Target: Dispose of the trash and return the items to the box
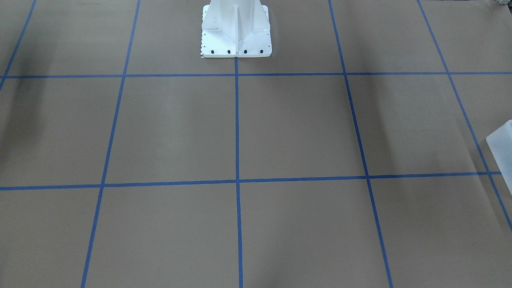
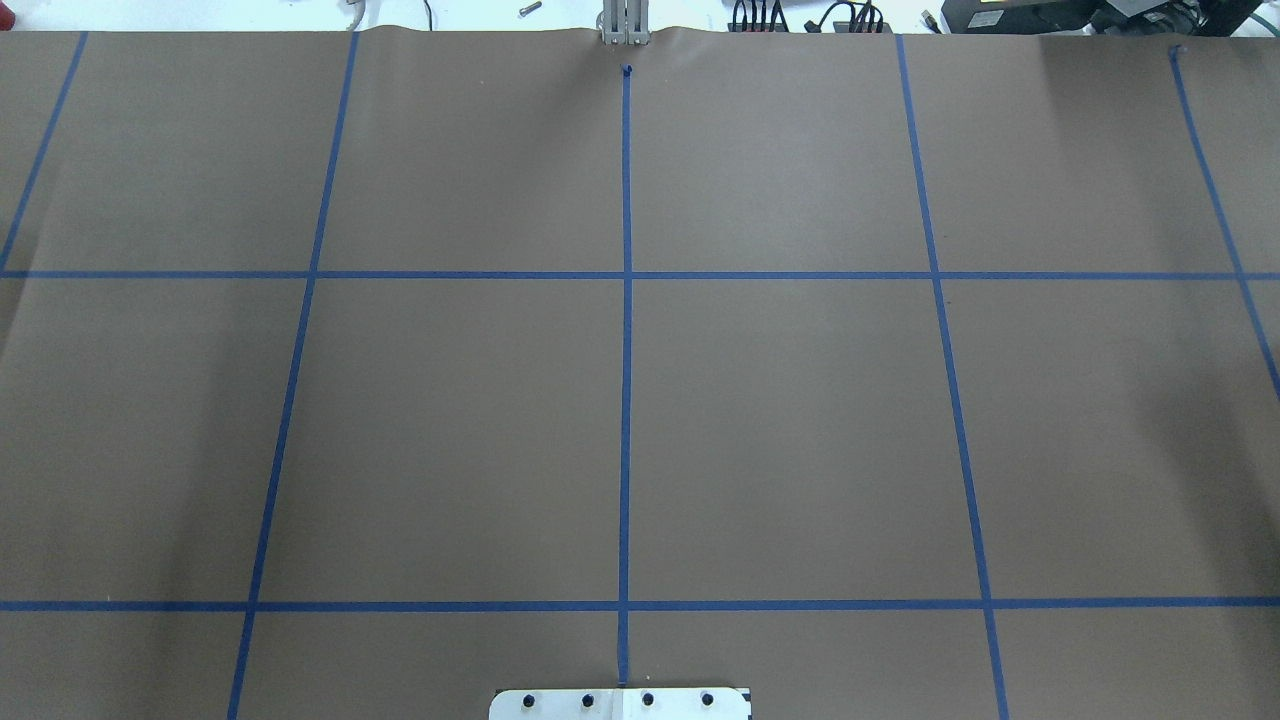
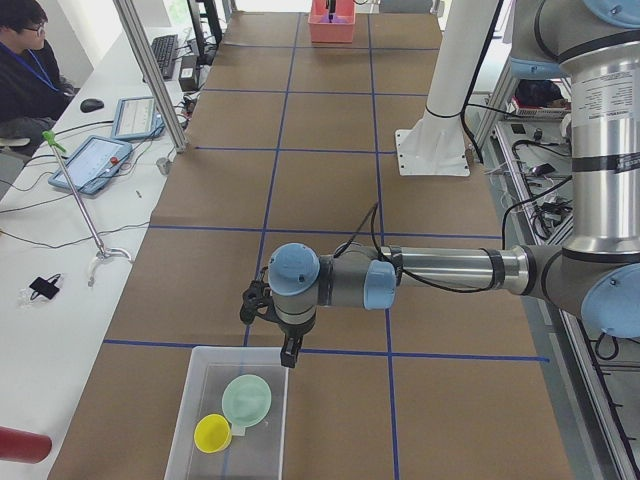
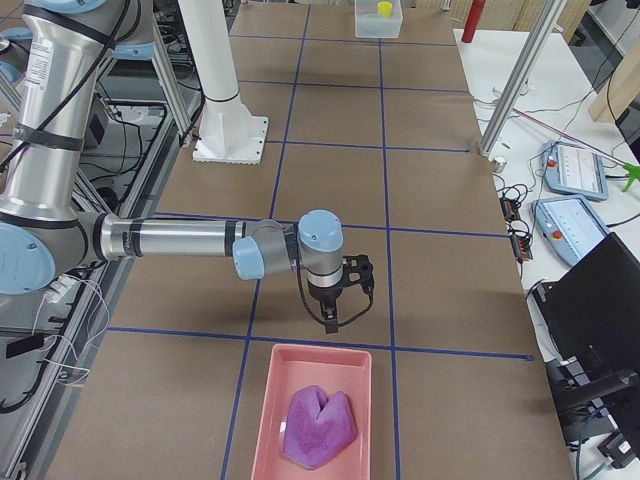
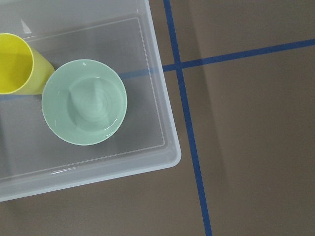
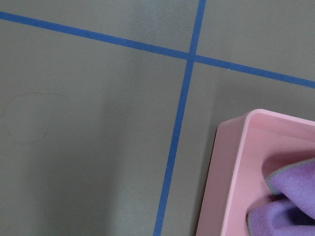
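Both arms hang at the end containers; sorting looks about done.
The mint-green round bowl (image 5: 84, 102) and yellow plastic cup (image 5: 15, 64), which is cut off by the frame, sit in the clear plastic box (image 5: 167, 142) below the left claw (image 3: 290, 355). The crumpled purple cloth (image 4: 318, 428) lies in the pink tray (image 4: 270, 400) near the right claw (image 4: 330, 318). I cannot tell either claw's opening. The brown-paper counter (image 2: 780, 440) shows nothing loose, so the next move is probably lifting both arms away.
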`<state>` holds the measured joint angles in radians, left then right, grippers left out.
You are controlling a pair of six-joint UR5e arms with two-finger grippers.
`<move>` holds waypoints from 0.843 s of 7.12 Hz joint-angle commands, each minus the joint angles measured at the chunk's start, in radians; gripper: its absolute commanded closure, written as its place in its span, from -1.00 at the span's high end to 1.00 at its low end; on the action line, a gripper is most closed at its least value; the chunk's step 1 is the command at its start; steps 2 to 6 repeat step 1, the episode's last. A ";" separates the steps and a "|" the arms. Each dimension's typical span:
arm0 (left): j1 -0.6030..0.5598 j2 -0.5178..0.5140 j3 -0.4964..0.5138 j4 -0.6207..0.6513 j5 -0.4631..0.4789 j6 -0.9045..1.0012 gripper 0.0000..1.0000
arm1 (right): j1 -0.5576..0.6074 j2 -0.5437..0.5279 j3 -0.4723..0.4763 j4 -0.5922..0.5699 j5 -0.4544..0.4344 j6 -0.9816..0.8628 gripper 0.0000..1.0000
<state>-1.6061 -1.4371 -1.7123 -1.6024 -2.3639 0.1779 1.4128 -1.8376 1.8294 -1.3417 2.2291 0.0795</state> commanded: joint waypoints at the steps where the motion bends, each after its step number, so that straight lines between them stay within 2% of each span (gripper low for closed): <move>1: 0.000 0.000 0.002 -0.001 0.000 0.000 0.98 | 0.000 -0.005 -0.005 -0.001 -0.002 0.000 1.00; 6: 0.000 0.000 0.002 -0.001 0.000 0.000 0.98 | 0.000 -0.005 -0.005 -0.001 -0.002 0.000 1.00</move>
